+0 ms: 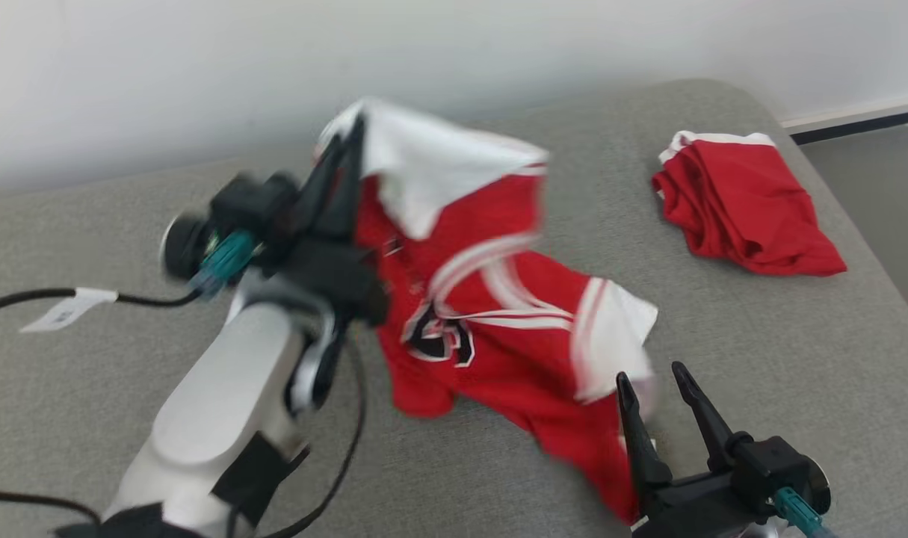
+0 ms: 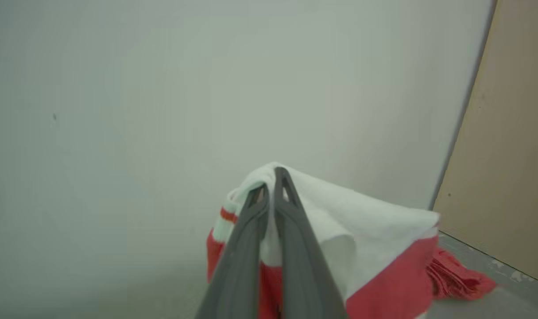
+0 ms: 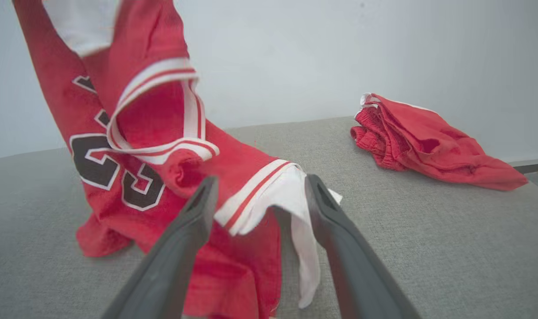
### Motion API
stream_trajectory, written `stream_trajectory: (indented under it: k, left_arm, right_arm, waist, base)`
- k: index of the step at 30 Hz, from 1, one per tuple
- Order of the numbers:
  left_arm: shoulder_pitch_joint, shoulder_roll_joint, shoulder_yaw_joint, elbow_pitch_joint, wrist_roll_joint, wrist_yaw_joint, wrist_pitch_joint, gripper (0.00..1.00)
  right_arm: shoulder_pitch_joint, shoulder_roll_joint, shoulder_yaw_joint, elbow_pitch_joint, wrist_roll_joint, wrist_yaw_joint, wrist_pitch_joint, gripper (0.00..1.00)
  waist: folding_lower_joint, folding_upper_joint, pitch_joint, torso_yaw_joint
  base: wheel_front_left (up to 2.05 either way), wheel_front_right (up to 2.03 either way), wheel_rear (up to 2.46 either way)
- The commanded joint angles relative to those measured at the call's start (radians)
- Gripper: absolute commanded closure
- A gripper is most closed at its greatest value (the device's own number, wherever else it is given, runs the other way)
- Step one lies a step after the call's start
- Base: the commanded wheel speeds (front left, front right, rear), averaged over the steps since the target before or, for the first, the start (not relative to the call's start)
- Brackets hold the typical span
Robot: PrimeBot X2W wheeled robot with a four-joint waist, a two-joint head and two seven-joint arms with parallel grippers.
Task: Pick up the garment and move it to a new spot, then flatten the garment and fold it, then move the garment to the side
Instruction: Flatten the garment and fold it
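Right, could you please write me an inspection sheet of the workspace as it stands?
Surface: grey fabric pad, flat.
Job's things: red and white jersey, one end lifted, the rest trailing crumpled on the pad.
Clutter: second red garment, bunched at the pad's far right, apart from the jersey.
End effectors: left end effector raised, shut on the jersey's white part; right end effector low, open, by the jersey's white-trimmed edge.
Cables: black cable with a white tag, running to the left wrist.
Surroundings: pale wall behind; floor to the right.
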Motion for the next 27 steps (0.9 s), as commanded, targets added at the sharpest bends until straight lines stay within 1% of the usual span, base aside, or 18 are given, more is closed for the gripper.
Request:
stream_trajectory:
  k: [1,2,3,4,8,13,15,17,18,19,20,22,24,25,27]
  left_arm:
    - [0.036,0.013,0.019,0.033,-0.017,0.006,-0.008,1.0]
    - [0.061,0.022,0.039,0.067,-0.026,0.011,-0.01,1.0]
    - [0.08,0.031,0.059,0.096,-0.032,0.017,-0.012,0.9]
    - [0.098,0.039,0.081,0.128,-0.041,0.025,-0.012,0.0]
    - [0.151,0.054,0.173,0.178,-0.046,0.043,-0.012,0.0]
    - [0.215,0.069,0.285,0.193,-0.034,0.059,-0.012,0.0]
    - [0.235,0.082,0.31,0.192,-0.01,0.064,-0.012,0.0]
    - [0.253,0.09,0.311,0.183,0.026,0.078,-0.012,0.0]
    - [0.26,0.09,0.302,0.177,0.045,0.075,-0.012,0.0]
    - [0.262,0.088,0.282,0.174,0.063,0.055,-0.012,0.0]
    - [0.262,0.083,0.252,0.171,0.079,0.025,-0.012,0.0]
    - [0.247,0.066,0.163,0.155,0.12,-0.047,0.014,0.0]
    - [0.229,0.045,0.078,0.14,0.15,-0.117,0.064,0.0]
    - [0.223,0.035,0.042,0.135,0.164,-0.138,0.093,0.0]
    - [0.21,0.011,-0.025,0.137,0.191,-0.163,0.16,0.0]
  right_arm:
    - [-0.005,0.0,0.003,-0.001,-0.007,-0.003,-0.004,0.0]
    - [-0.006,0.0,0.001,0.0,-0.008,-0.003,-0.004,0.0]
    - [-0.008,0.0,0.0,-0.001,-0.009,-0.003,-0.004,0.0]
    - [-0.011,0.0,0.002,0.0,-0.012,-0.003,-0.004,0.0]
    - [-0.021,0.0,0.006,0.002,-0.016,-0.003,-0.004,0.0]
    - [-0.02,0.0,0.008,0.003,-0.021,-0.003,-0.004,0.0]
    - [-0.017,0.0,0.005,0.003,-0.023,-0.003,-0.004,0.0]
    - [-0.014,0.0,0.004,0.005,-0.024,-0.003,-0.004,0.0]
    - [-0.012,0.0,0.004,0.006,-0.024,-0.003,-0.004,0.0]
    - [-0.011,0.0,0.005,0.007,-0.024,-0.003,-0.004,0.0]
    - [-0.01,0.0,0.007,0.008,-0.023,-0.003,-0.004,0.0]
    - [-0.009,0.0,0.009,0.011,-0.019,-0.003,-0.004,0.0]
    - [-0.007,0.0,0.014,0.012,-0.014,-0.003,-0.004,0.0]
    - [-0.007,0.0,0.013,0.01,-0.011,-0.003,-0.004,0.0]
    - [-0.009,0.0,0.016,0.008,-0.005,-0.003,-0.004,0.0]
  waist:
    - [0.0,-0.0001,0.018,0.025]
    - [0.0,-0.0001,0.021,0.031]
    - [0.0,-0.0001,0.023,0.037]
    - [0.0,-0.0001,0.025,0.042]
    - [0.0,-0.0001,0.032,0.064]
    - [0.0,-0.0001,0.026,0.085]
    - [0.0,-0.0001,0.023,0.092]
    - [0.0,-0.0001,0.018,0.098]
    - [0.0,-0.0001,0.016,0.099]
    - [0.0,-0.0001,0.013,0.099]
    - [0.0,-0.0001,0.011,0.099]
    - [0.0,-0.0001,0.008,0.092]
    - [0.0,-0.0001,0.006,0.077]
    - [0.0,-0.0001,0.006,0.067]
    - [0.0,-0.0001,0.009,0.042]
  base:
    - [0.0,0.0,0.0]
    - [0.0,0.0,0.0]
    - [0.0,0.0,0.0]
    - [0.0,0.0,0.0]
    - [0.0,0.0,0.0]
    - [0.0,0.0,0.0]
    - [0.0,0.0,0.0]
    - [0.0,0.0,0.0]
    - [0.0,0.0,0.0]
    - [0.0,0.0,0.0]
    - [0.0,0.0,0.0]
    - [0.0,0.0,0.0]
    - [0.0,0.0,0.0]
    - [0.0,0.0,0.0]
    - [0.0,0.0,0.0]
